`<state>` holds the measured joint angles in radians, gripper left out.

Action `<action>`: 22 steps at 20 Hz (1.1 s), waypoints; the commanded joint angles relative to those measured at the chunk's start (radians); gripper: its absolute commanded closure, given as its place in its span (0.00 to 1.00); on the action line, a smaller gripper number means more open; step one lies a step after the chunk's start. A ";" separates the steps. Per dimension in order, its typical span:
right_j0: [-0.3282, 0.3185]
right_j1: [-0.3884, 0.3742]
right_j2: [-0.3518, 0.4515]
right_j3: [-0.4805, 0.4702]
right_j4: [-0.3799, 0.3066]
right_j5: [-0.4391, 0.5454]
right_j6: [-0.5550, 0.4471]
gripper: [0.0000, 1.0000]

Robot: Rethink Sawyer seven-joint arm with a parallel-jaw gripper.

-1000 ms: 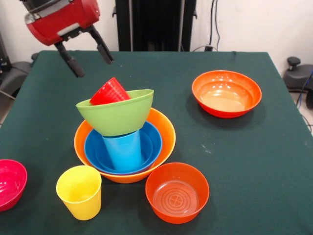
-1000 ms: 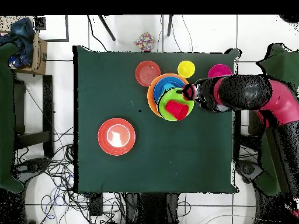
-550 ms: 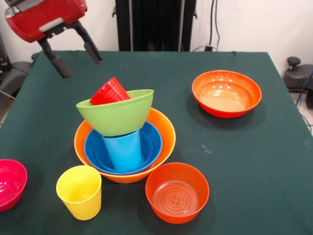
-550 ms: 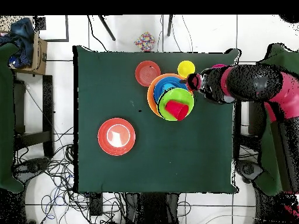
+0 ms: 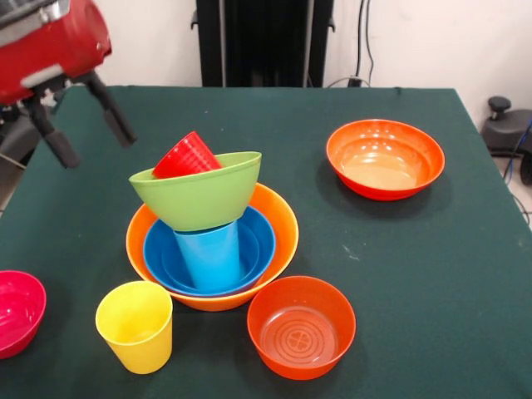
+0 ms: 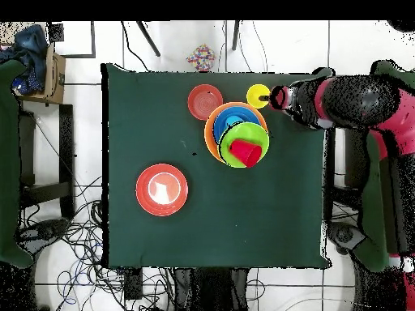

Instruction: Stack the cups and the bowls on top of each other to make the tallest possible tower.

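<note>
The tower stands on the largest pale orange bowl (image 5: 283, 223) (image 6: 210, 129). In it sits the blue bowl (image 5: 259, 243), holding the upright light blue cup (image 5: 212, 253). The lime green bowl (image 5: 199, 198) (image 6: 230, 134) rests on that cup, and the red cup (image 5: 187, 155) (image 6: 246, 152) lies tilted inside it. The yellow cup (image 5: 135, 326) (image 6: 258, 95) stands alone near the front. My gripper (image 5: 97, 151) (image 6: 274, 99) hangs open and empty, up and to the left of the tower, touching nothing.
A small magenta bowl (image 5: 17, 312) lies at the left edge. One red-orange bowl (image 5: 301, 327) (image 6: 205, 101) sits beside the tower at the front; a wider one (image 5: 385, 158) (image 6: 162, 189) sits apart at the right. The arm (image 6: 357, 101) hides the table corner.
My open gripper has moved left and down in the front view, away from the tower's top and towards the table's left edge. The tower and loose pieces have not moved.
</note>
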<state>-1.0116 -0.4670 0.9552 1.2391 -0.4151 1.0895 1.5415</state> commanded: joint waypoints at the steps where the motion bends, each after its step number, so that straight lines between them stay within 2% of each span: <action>1: 0.093 0.124 -0.164 -0.138 -0.110 0.012 -0.067 0.00; 7: 0.135 0.170 -0.219 -0.201 -0.163 -0.045 -0.053 0.00; 18: 0.160 0.207 -0.264 -0.209 -0.215 -0.140 -0.065 0.00; 22: 0.170 0.216 -0.272 -0.225 -0.219 -0.141 -0.062 0.00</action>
<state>-0.9026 -0.2824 0.7775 1.0735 -0.5532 0.9982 1.5415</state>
